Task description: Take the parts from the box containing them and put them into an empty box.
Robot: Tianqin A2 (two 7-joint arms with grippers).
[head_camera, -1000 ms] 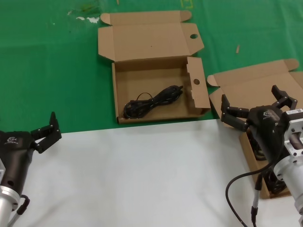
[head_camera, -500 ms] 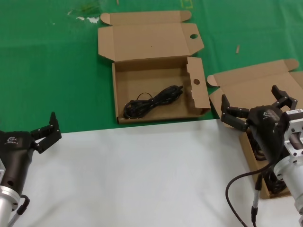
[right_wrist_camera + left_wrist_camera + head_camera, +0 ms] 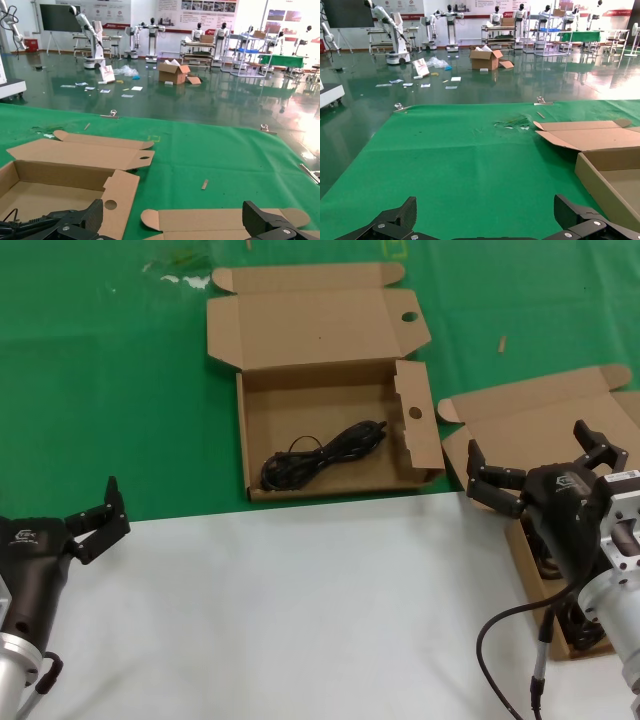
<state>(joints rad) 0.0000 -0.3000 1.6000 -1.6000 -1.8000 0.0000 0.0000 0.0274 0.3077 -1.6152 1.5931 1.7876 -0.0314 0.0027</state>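
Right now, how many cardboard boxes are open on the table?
2: the box with round holes at centre, holding one cable bundle, and the plain-lidded box under the right gripper.

We count two cardboard boxes on the green cloth: the box with punched holes (image 3: 325, 440) in the middle and the plain-lidded box (image 3: 545, 425) at the right, largely behind the right arm. We see one cable bundle (image 3: 322, 455) in the holed box, and dark cables (image 3: 572, 625) in the plain one, too hidden for us to count. We count two grippers, the left gripper (image 3: 97, 515) and the right gripper (image 3: 540, 465), both spread wide.
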